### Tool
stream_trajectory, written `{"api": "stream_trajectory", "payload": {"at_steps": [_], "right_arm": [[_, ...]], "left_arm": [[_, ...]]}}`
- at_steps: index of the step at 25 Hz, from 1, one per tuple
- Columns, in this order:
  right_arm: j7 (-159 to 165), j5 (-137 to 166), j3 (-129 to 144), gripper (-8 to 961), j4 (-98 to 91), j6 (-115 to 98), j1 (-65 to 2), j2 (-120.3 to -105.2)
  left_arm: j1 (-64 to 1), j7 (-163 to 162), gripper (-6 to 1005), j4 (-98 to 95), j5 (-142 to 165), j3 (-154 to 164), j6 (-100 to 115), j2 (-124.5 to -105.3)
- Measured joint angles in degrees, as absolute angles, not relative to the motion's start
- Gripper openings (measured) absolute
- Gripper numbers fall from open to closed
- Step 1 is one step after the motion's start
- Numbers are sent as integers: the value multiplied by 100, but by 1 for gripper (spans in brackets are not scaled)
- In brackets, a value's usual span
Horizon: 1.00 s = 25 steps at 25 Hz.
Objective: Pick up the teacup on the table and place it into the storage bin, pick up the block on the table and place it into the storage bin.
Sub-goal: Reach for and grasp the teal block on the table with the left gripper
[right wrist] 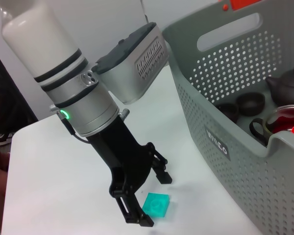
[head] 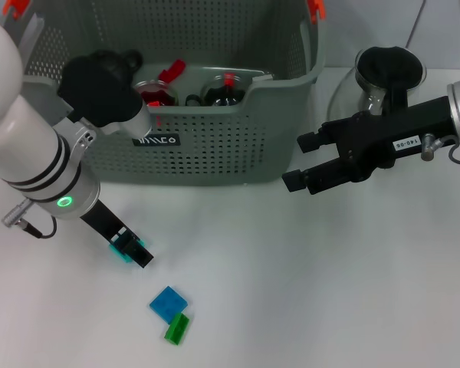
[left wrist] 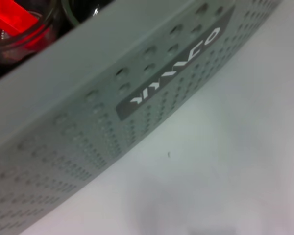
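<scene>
Bin: storage bin [head: 215,146], perforated grey-green plastic (dark cups inside).
Block: flat teal square block [right wrist: 156,204].
Left gripper [right wrist: 152,196]: fingers apart, straddling it.
Right gripper [head: 300,161]: spread, aloft.
Surface: smooth white table [head: 307,291].

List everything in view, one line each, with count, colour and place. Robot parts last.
storage bin: one, grey-green, far side of the table.
dark teaware: teapot and cups, inside the bin.
red-tinted glass cup: one, inside the bin.
teal block: one, on the table, between the left gripper's fingers.
blue block: one, near table edge.
green block: one, touching the blue block.
glass vessel: one, clear, right of the bin.
left gripper: open, around the teal block.
right gripper: open, beside the bin.
</scene>
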<state>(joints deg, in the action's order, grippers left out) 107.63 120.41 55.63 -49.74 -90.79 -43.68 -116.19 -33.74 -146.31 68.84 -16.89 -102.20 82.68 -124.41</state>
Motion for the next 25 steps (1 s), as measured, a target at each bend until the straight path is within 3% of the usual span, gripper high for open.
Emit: {"api": "stream_trajectory", "payload": {"at_steps": [10,15,25], "right_arm": [[10758,12046,5578,928,-4974,-9077,-4368,-11619],[10757,12041,5573,928,-4975,-9077,-4355,-11619],[10757,12041,5572,927,-4975,-9095,-4342,-11619]], "left_arm": [[-3375,-14713,889,6873,-1567,-10044,8226,-12446],[-3375,-14716,671,6869,-1564,-10007,8225,-12445],[-3375,-14774,638,6820,-1563,-9904,8203,-12445]]}}
